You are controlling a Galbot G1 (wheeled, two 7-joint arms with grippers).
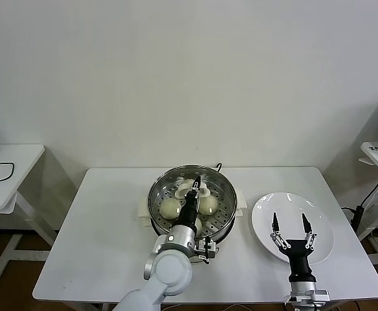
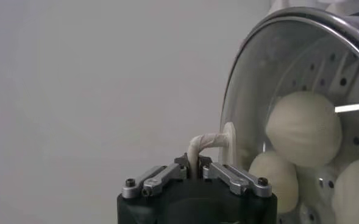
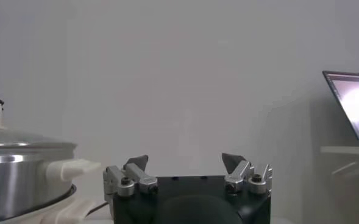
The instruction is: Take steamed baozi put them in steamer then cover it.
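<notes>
Item count, desk (image 1: 98, 246) surface

One steamer (image 1: 222, 194); one glass lid (image 2: 243, 97); three steamed baozi (image 2: 303, 129) visible through it, others cannot be confirmed; one white plate (image 1: 323, 227); two end effectors (image 1: 195, 186).

hidden: one baozi (image 1: 199, 223) behind left arm | cut off: laptop (image 3: 351, 103)

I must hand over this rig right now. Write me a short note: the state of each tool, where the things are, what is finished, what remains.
Left tool: shut on the white handle of the glass lid, over the steamer.
Right tool: open, holding nothing, above the white plate.
Steamed baozi: in the steamer on the perforated tray; the plate holds none.
Done: buns loaded, lid brought onto the pot.
Left: check that the lid sits flat, release the handle, withdraw the left arm.
</notes>
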